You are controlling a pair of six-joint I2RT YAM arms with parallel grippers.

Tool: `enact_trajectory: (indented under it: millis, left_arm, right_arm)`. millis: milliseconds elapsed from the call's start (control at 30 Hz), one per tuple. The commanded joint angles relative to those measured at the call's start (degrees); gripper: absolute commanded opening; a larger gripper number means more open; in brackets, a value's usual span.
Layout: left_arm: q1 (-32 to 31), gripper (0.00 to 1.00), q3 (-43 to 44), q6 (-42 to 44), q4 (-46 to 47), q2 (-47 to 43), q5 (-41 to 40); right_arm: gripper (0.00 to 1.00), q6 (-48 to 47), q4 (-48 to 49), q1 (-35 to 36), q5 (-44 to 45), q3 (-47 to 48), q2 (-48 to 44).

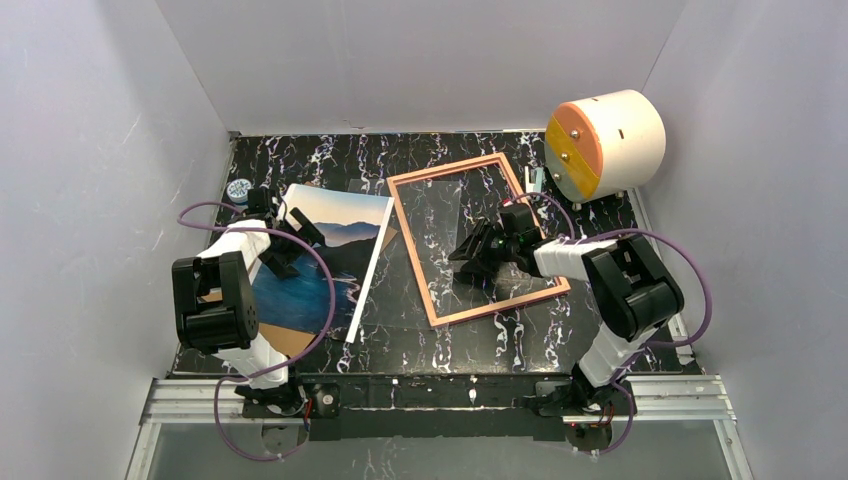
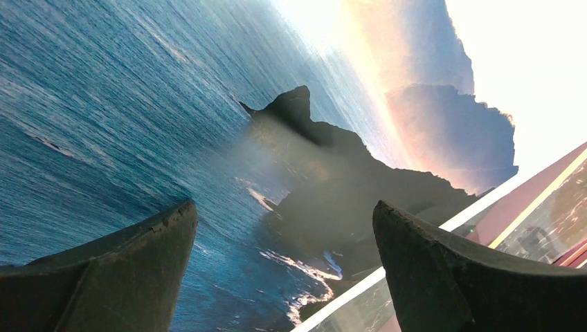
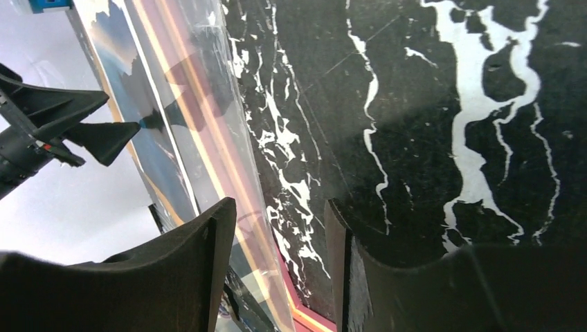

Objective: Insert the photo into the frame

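The photo (image 1: 335,235), a blue sea with dark cliffs under a pale orange sky, lies picture side up on the left of the table (image 1: 460,345), over a brown board (image 1: 290,342). Its right edge runs just beside the pink frame (image 1: 447,168), which lies tilted at mid-table with bare tabletop in front of it. The left gripper (image 1: 300,250) hangs over the photo, its fingers spread wide and holding nothing. The right gripper (image 1: 465,262) is half spread over the frame's opening, with nothing between its fingers.
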Motion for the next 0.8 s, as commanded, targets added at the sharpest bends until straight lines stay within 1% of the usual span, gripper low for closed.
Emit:
enact_trajectory:
  millis: [0,167,333,433,500,567,600,700,767]
  left_arm:
    - [-0.3,0.98,-3.8,0.4,-1.3,3.7,-0.9]
    - [-0.5,0.98,-3.6,0.4,-1.4,3.8,-0.7]
    - [-0.4,0.98,-3.4,0.4,-1.4,4.1,-0.5]
    - [-0.3,0.98,-3.1,0.4,-1.5,4.0,-0.3]
    - [-0.4,0.98,-2.1,0.9,-2.0,3.8,0.6]
    - [-0.4,0.97,-0.5,1.8,-2.9,3.2,1.6]
    - [-0.4,0.97,0.6,2.3,-3.8,3.0,1.9]
    - [-0.4,0.98,3.1,3.5,-5.6,1.7,2.9]
    - [-0.5,0.98,4.5,4.0,-6.7,0.9,3.2]
  right_arm:
    - [0.58,-0.5,0.5,0.5,-0.4,1.7,1.5]
    - [0.57,1.9,11.6,0.6,-7.9,-0.9,4.5]
    - [0.56,3.9,23.5,1.4,-12.0,-1.8,7.0]
    - [0.51,5.3,29.5,1.6,-14.5,-1.4,8.1]
    - [0.46,6.9,33.9,1.6,-15.9,-1.3,8.4]
    - [0.40,7.5,35.6,1.6,-16.4,-0.7,8.4]
    - [0.35,7.4,35.1,1.6,-16.7,0.1,8.4]
    - [0.14,6.3,32.3,1.7,-17.2,2.1,7.9]
    - [0.04,4.6,29.0,1.6,-16.9,3.1,6.8]
